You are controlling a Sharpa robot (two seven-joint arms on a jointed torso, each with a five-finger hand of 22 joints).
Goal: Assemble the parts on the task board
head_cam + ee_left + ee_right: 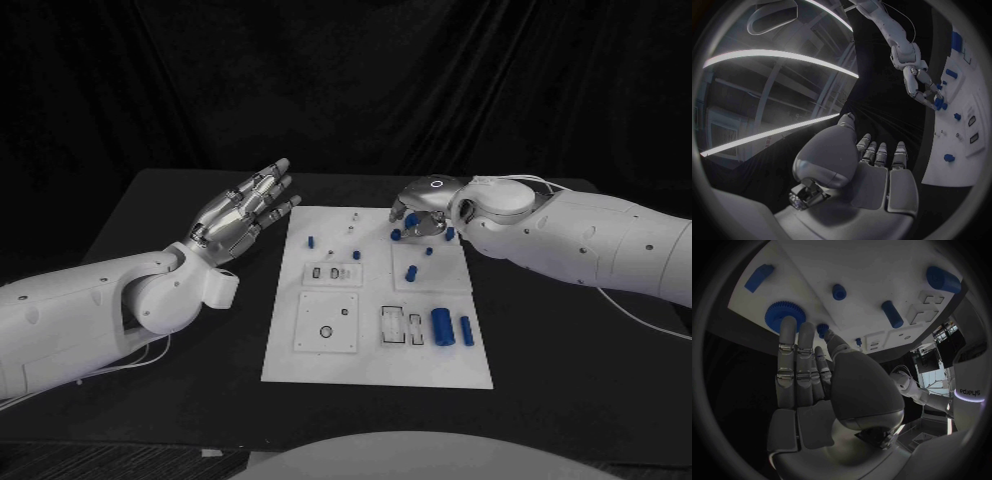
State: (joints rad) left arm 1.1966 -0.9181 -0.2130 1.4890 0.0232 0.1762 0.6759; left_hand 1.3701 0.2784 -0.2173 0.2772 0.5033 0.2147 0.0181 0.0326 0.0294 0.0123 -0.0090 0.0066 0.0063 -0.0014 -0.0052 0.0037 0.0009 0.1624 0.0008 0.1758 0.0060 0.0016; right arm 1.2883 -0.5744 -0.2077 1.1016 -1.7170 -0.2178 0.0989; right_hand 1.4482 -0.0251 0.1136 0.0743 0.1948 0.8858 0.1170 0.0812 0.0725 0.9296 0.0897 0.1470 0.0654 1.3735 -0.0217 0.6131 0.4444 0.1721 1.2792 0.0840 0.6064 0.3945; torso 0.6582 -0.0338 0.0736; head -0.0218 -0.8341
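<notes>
- The right hand (428, 207) reaches over the far right part of the task board (378, 370), upper middle of the head frame. Its fingers (792, 347) lie against a blue toothed gear (776, 315) at the board's edge. Whether they actually grip it, I cannot tell; they look close together, probably to seat or lift the gear.
- The left hand (242, 210) hovers over the bench (173, 200) just left of the board, fingers wide and holding nothing, likely waiting clear of the work.
- The board carries recessed slots and pockets. In the lower right of the head frame two blue cylinders (451, 328) lie side by side next to a narrow slot that appears unfilled.
- Small blue pegs (414, 270) stand or lie in the board's upper half, so assembly seems partly done at most.
</notes>
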